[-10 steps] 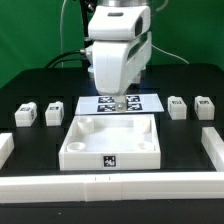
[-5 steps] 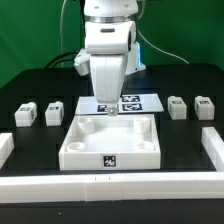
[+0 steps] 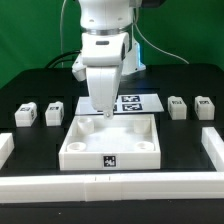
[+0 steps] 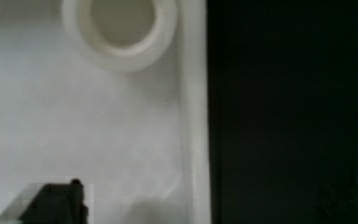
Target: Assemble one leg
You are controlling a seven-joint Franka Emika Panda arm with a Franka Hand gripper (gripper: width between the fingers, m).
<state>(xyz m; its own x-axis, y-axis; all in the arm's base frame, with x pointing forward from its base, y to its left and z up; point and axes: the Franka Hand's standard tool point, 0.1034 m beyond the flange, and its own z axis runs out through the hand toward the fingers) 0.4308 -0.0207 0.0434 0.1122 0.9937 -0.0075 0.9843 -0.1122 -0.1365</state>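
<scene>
Four small white legs with tags stand on the black table: two at the exterior view's left (image 3: 25,113) (image 3: 55,112) and two at its right (image 3: 177,107) (image 3: 204,107). The large white square panel (image 3: 140,128) lies in the middle. My gripper (image 3: 103,112) hangs near the middle of the panel's far edge, open and empty, and touches no leg. In the wrist view the gripper (image 4: 211,205) shows one dark fingertip (image 4: 55,203) over the white panel (image 4: 87,130). A round corner socket (image 4: 123,30) and the panel's edge against the black table also show there.
The marker board (image 3: 140,102) lies behind the panel, partly hidden by the arm. Long white bars lie along the front (image 3: 110,182) and at both sides (image 3: 5,148) (image 3: 213,148). Cables run behind the arm.
The arm has moved toward the exterior view's left, from over the marker board to near the middle of the panel's far edge. The parts on the table have not moved.
</scene>
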